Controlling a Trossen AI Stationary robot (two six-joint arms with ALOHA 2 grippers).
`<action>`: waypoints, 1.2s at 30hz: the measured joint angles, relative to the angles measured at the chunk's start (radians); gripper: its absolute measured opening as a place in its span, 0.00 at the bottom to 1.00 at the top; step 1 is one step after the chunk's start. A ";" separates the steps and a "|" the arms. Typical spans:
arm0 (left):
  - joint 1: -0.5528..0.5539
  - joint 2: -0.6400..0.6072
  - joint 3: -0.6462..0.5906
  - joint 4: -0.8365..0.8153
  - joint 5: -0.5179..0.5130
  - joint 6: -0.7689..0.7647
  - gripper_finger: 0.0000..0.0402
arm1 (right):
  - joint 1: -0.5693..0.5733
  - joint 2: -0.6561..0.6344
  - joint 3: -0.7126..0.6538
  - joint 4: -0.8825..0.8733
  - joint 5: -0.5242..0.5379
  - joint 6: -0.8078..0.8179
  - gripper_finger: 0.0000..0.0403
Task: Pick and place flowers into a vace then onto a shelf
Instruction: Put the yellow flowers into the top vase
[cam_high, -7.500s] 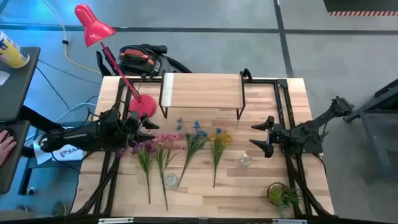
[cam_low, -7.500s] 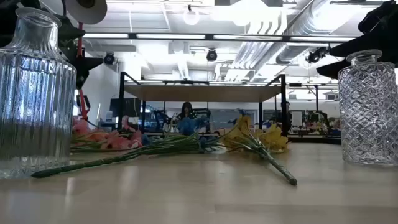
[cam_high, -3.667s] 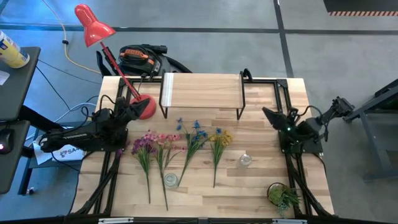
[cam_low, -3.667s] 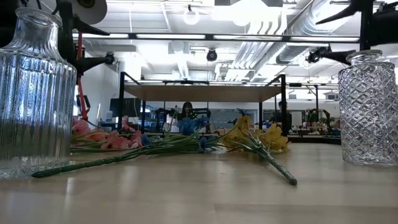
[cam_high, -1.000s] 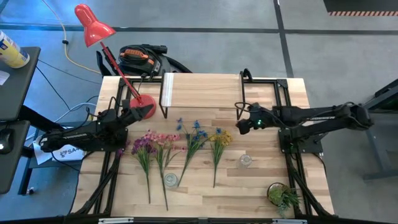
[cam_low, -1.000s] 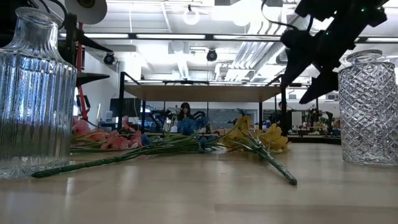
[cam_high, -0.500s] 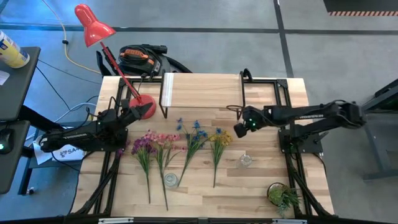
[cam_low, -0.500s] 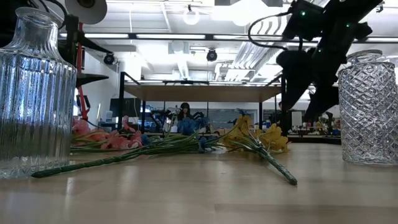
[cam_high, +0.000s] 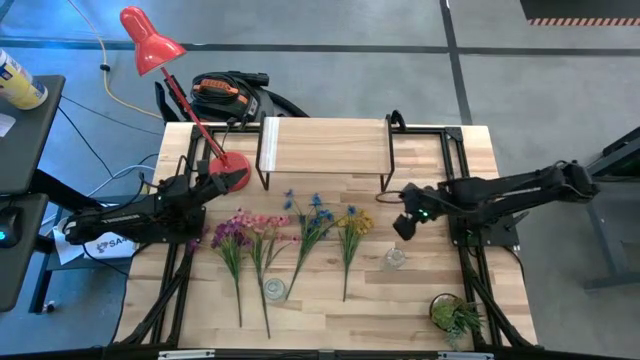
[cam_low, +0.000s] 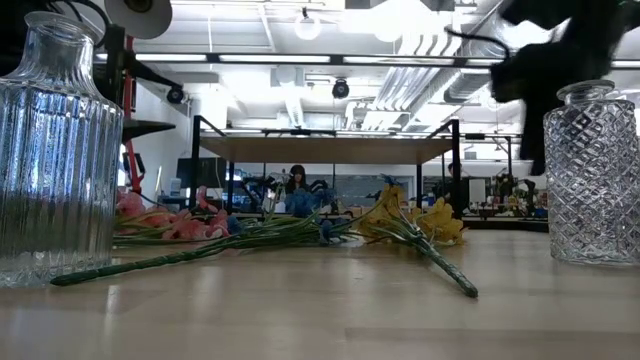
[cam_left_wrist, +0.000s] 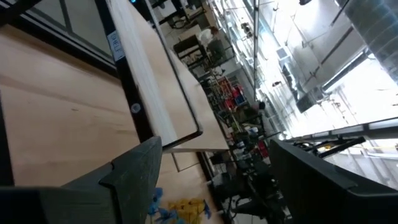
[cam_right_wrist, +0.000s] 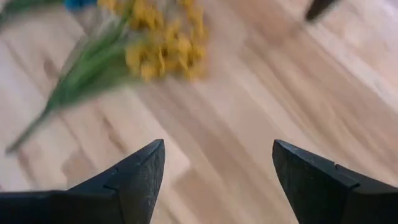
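Your light wood table (cam_high: 420, 300) held the four flowers (cam_high: 290, 235) in a row in front of the shelf (cam_high: 325, 148), all still lying flat. Your right gripper (cam_high: 402, 226) hung with fingers spread, just right of the yellow sprig (cam_high: 350, 240) and above the small clear vase (cam_high: 394, 258). Your left gripper (cam_high: 228, 179) waited, fingers spread, by the red lamp base (cam_high: 232, 170).

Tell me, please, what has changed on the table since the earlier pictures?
The right gripper left its parked spot at the table's right edge, reached out toward the yellow flower, then drew back a little toward the small vase. Its fingers are open and hold nothing. The left gripper pulled back slightly. Flowers and both vases stayed put.
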 joint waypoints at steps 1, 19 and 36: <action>0.000 0.000 0.000 -0.008 0.000 0.000 0.82 | 0.010 -0.026 0.000 -0.038 -0.006 0.023 0.72; 0.000 0.000 0.000 -0.040 0.023 -0.025 0.82 | 0.324 -0.097 -0.037 0.009 -0.097 -0.367 0.72; 0.000 0.000 0.000 -0.040 0.028 -0.110 0.82 | 0.370 0.271 -0.087 0.413 0.004 -0.391 0.72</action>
